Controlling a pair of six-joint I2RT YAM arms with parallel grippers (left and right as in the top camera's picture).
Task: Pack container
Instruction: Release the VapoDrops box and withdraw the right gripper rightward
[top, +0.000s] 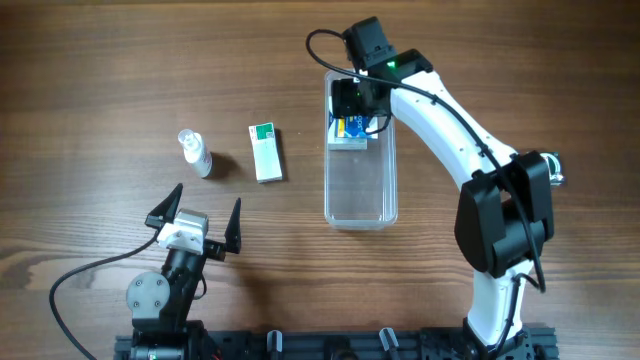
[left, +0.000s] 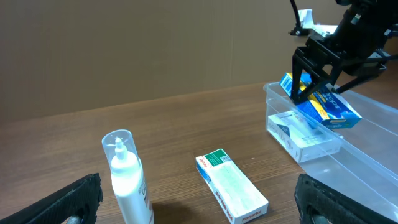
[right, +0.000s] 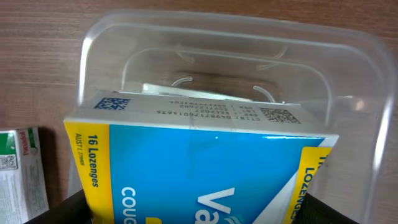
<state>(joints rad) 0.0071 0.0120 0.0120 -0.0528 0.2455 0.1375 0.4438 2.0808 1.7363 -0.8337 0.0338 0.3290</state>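
16 Lozenges is printed on the blue-and-yellow box (right: 199, 168), held tilted by the right gripper (left: 315, 84) at the far end of the clear container (top: 360, 205) on the table (top: 90, 90); the left gripper (top: 209, 195) stands wide, empty

Left tool (top: 209, 196): arm folded near base, jaws wide apart, empty.
Right tool (top: 355, 108): arm stretched forward, clamped on lozenge box (right: 205, 180).

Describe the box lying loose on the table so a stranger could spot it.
Find the long clear container. Left of it lies a white box with a green end, spray bottle beyond. It is the one box lying on the bare table.
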